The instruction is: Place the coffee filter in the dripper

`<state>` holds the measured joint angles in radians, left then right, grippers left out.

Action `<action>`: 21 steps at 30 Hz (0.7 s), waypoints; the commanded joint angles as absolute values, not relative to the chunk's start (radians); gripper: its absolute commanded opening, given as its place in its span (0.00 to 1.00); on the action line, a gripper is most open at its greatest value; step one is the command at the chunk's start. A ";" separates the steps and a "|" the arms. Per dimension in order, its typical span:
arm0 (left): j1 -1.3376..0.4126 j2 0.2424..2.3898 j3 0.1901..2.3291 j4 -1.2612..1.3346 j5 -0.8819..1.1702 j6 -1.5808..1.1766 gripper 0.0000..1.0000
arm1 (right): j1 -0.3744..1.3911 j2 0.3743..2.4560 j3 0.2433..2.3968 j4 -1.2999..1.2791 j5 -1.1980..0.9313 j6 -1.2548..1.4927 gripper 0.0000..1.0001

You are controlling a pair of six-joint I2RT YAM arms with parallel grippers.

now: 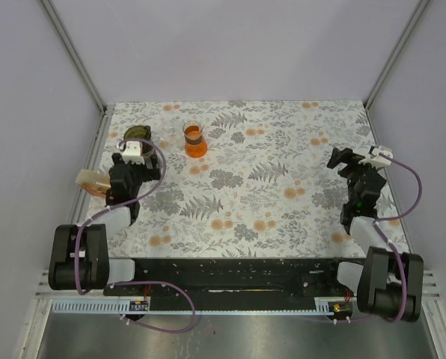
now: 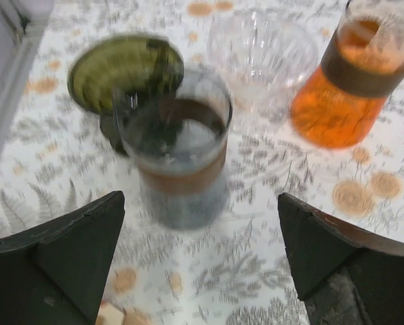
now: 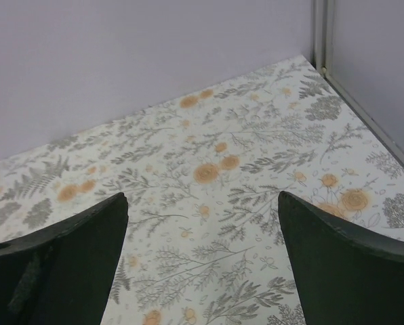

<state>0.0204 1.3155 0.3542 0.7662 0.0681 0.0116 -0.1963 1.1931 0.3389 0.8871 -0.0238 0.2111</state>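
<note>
Judging from its look, the tan paper filter (image 1: 90, 180), lying at the table's left edge beside my left arm, should be light, floppy, easily creased; I'd pinch its rim gently. My left claw (image 2: 200, 217) gapes fully wide, empty, above a banded glass (image 2: 182, 156) near the clear dripper (image 2: 259, 51).

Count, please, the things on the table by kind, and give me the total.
Carafes: 2, clear carafe and orange carafe
Drippers: 2, green dripper and clear glass dripper
Filters: 1, tan paper filter
Total: 5
</note>
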 commanded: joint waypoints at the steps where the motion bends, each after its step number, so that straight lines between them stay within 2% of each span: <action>1: 0.025 1.236 0.624 0.389 0.132 0.087 0.99 | -0.190 1.019 0.500 0.507 -0.162 0.297 0.99; 4: 0.026 1.195 0.727 0.218 0.222 0.124 0.99 | -0.190 0.951 0.622 0.304 -0.271 0.328 0.96; 7: 0.023 1.160 0.797 0.151 0.488 0.222 0.98 | -0.189 0.905 0.730 0.122 -0.368 0.353 0.95; 9: 0.006 1.180 0.892 0.063 0.561 0.247 0.95 | -0.189 0.891 0.778 0.027 -0.406 0.354 0.93; 14: -0.132 1.426 1.292 -0.285 0.339 0.215 0.84 | -0.189 0.861 0.818 -0.167 -0.359 0.304 0.94; 21: -0.206 1.845 1.820 -0.642 0.218 0.226 0.80 | -0.190 0.854 0.778 -0.199 -0.379 0.267 0.95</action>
